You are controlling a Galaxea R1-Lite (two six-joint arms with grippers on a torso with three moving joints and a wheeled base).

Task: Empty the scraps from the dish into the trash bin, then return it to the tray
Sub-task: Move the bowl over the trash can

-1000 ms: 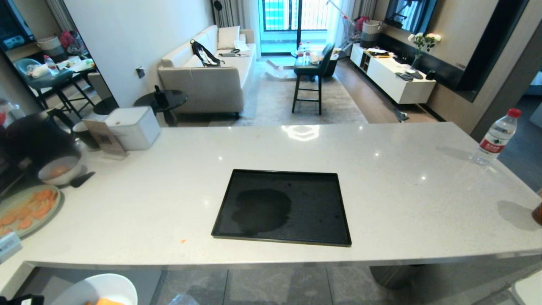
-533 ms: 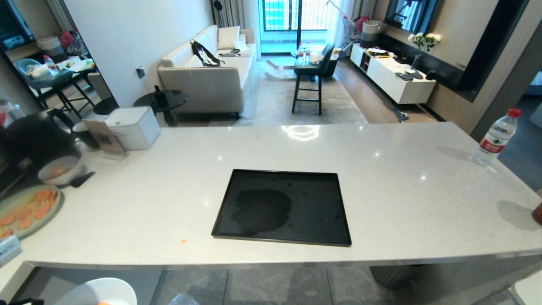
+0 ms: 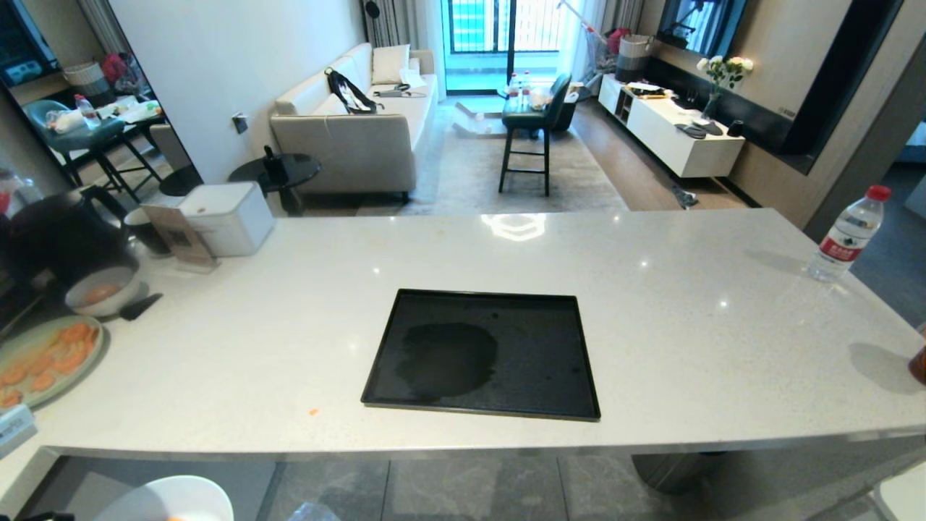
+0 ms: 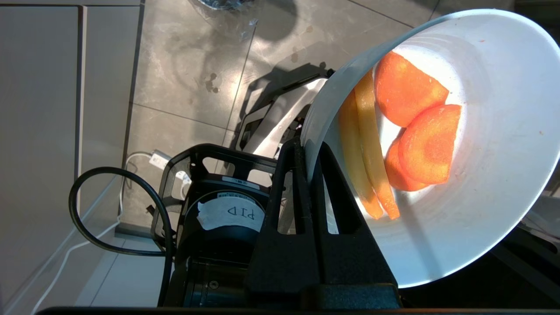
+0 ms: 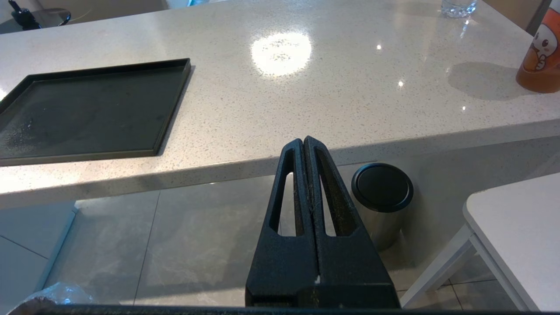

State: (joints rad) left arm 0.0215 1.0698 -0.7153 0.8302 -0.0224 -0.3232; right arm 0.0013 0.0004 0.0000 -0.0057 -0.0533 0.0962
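Still now, the dish (image 3: pixel 168 499) hangs at 7 o'clock below the counter edge. My left gripper (image 4: pixel 311 151) pinches its rim, holding the scraps (image 4: pixel 404 131) inside. Right gripper (image 5: pixel 305 143) idles shut. I leave the tray (image 3: pixel 483 354) at centre, awaiting the dish.

One tray (image 3: pixel 483 354), one dish (image 4: pixel 481 183), three carrot slices (image 4: pixel 426 144), two yellow strips (image 4: pixel 367 153).
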